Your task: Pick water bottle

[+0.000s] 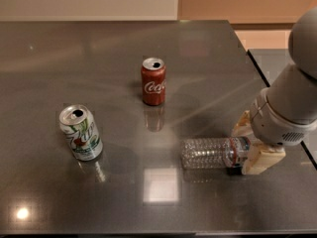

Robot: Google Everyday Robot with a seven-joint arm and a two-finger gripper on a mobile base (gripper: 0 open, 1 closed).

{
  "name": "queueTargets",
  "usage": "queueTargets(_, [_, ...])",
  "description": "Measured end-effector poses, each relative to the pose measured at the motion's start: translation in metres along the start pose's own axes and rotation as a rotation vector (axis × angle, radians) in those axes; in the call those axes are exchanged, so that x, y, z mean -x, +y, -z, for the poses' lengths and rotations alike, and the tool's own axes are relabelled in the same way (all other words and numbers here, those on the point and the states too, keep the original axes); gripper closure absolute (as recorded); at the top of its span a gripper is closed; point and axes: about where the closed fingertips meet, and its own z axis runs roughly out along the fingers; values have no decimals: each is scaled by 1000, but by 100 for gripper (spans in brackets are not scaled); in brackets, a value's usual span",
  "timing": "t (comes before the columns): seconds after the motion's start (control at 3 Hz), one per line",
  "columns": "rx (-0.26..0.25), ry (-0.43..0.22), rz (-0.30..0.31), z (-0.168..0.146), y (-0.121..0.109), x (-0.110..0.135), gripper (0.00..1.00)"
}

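Clear plastic, the water bottle (pixel 214 152) lies on its side on the desk (pixel 99 58). The hand (pixel 251 145) is closing, its fingers (pixel 261 161) straddling the cap end, probably so it can grip the bottle there.

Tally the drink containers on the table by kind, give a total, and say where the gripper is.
Cans: 2, the red cola can and the white-green soda can, both upright.
Bottles: 1, the water bottle, lying on its side.
Total: 3.
The gripper is at the bottle's cap end, one finger on each side of it.
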Motion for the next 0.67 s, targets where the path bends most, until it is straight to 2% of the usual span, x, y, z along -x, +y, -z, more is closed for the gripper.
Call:
queueTargets(0.33, [13,-5,0,-1,2,4,64])
queueTargets(0.67, [28,2,-36,11,0,7,87])
